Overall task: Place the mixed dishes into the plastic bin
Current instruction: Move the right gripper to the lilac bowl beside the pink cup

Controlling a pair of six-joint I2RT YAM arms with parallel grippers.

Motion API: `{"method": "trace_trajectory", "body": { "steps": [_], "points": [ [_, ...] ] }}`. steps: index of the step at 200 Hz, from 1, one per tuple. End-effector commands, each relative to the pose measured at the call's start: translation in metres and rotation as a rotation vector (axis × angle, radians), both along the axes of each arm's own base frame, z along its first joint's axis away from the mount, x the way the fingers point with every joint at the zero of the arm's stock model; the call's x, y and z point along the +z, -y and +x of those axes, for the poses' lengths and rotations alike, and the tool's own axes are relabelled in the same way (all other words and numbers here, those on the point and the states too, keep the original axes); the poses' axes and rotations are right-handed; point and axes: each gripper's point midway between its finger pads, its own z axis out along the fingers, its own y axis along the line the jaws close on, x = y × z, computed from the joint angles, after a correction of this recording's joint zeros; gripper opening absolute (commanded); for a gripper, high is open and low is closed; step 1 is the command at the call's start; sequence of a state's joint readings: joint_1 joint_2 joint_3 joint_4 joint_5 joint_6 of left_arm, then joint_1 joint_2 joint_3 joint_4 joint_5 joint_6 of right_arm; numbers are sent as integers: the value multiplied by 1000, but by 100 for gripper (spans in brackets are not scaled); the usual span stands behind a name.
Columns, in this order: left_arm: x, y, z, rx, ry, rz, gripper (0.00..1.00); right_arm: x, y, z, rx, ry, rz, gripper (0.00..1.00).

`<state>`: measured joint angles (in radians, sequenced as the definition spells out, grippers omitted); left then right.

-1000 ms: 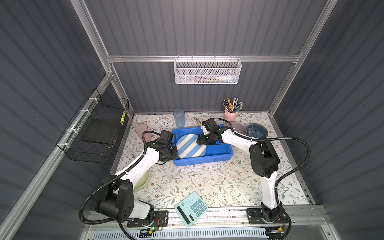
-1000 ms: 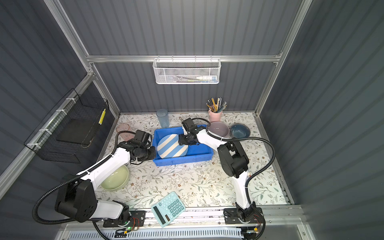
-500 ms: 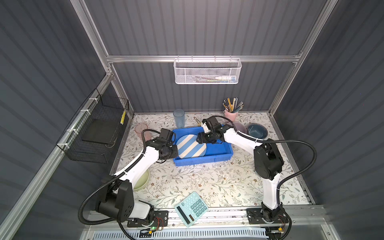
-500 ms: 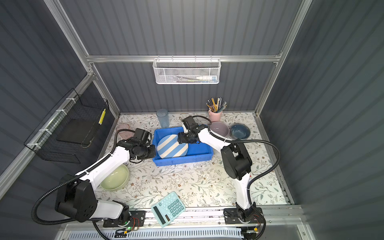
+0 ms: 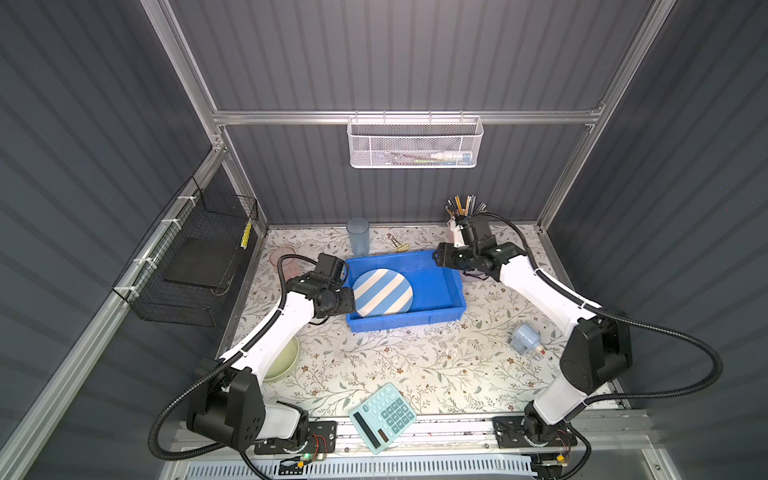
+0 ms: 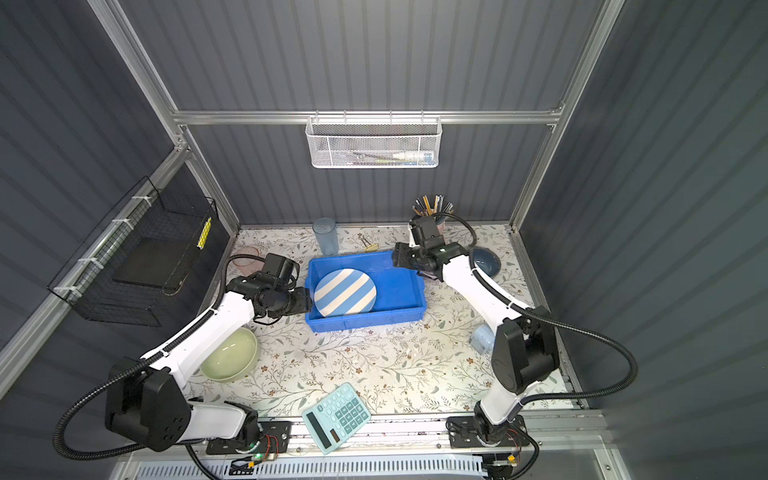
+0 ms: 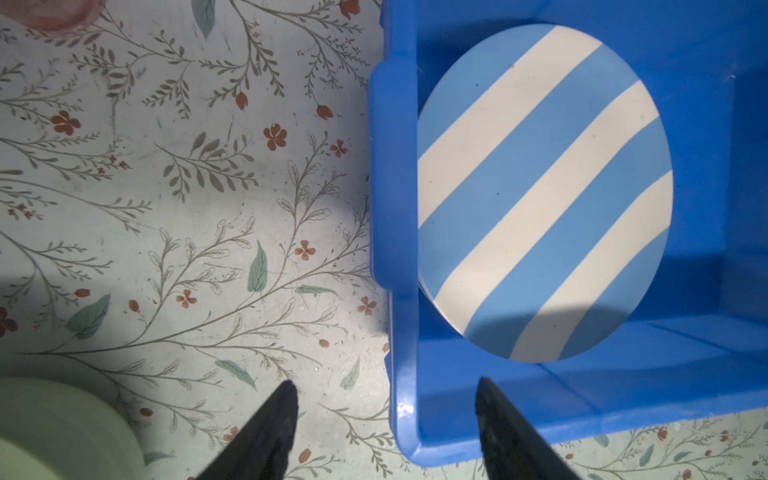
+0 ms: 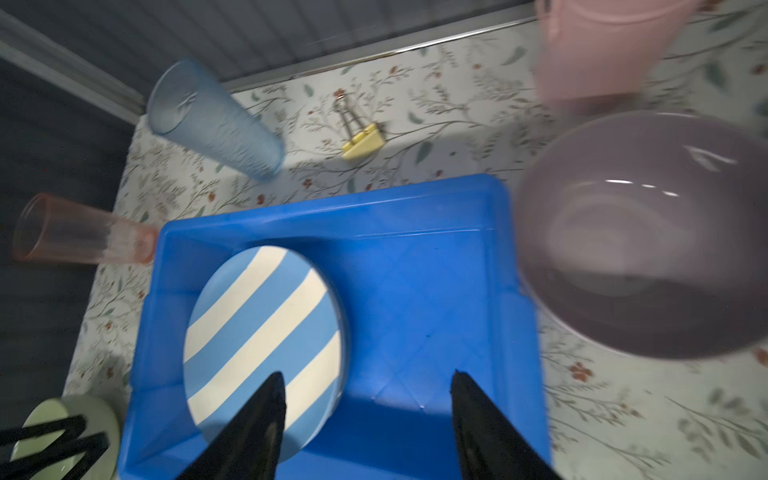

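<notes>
Striped plate in the blue bin, both grippers empty at its ends.

The plastic bin point(image 5: 405, 322) sits mid-table, and the blue-white striped plate point(image 5: 382, 298) rests inside its left half, edge against the left wall; flat or leaning, I cannot tell. The pink bowl point(image 8: 644, 249) stands just beside the bin's right end, the dark-blue bowl point(image 6: 486, 259) beyond it, the pale-green bowl point(image 6: 228, 359) well off the near-left corner. The calculator point(image 5: 382, 417) lies well in front of the bin. The blue tumbler point(image 5: 358, 237) stands just behind the far rim, the pink tumbler point(image 8: 83, 241) off the far-left corner. The left gripper point(image 7: 384, 386) has its fingers spread across the bin's left wall, gripping nothing. The right gripper point(image 8: 368, 378) hangs spread and empty over the far-right corner.
</notes>
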<state>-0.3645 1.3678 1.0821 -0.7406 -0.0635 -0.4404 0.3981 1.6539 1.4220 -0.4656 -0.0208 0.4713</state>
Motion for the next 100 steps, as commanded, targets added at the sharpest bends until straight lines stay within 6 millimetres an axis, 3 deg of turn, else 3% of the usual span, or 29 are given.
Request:
{"method": "trace_trajectory", "body": {
  "steps": [1, 35, 62, 100],
  "points": [
    [18, -7, 2, 3, 46, 18, 72, -30, 61, -5, -203, -72, -174, 62],
    [18, -3, 5, 1, 60, -5, 72, -64, 104, -7, -347, -150, -224, 59],
    [13, 1, 6, -5, 52, -25, 72, -85, 116, -6, -415, -196, -197, 57],
    [7, 5, 4, -19, 54, -44, 82, -103, 127, 0, -499, -199, -191, 55]
  ]
}}
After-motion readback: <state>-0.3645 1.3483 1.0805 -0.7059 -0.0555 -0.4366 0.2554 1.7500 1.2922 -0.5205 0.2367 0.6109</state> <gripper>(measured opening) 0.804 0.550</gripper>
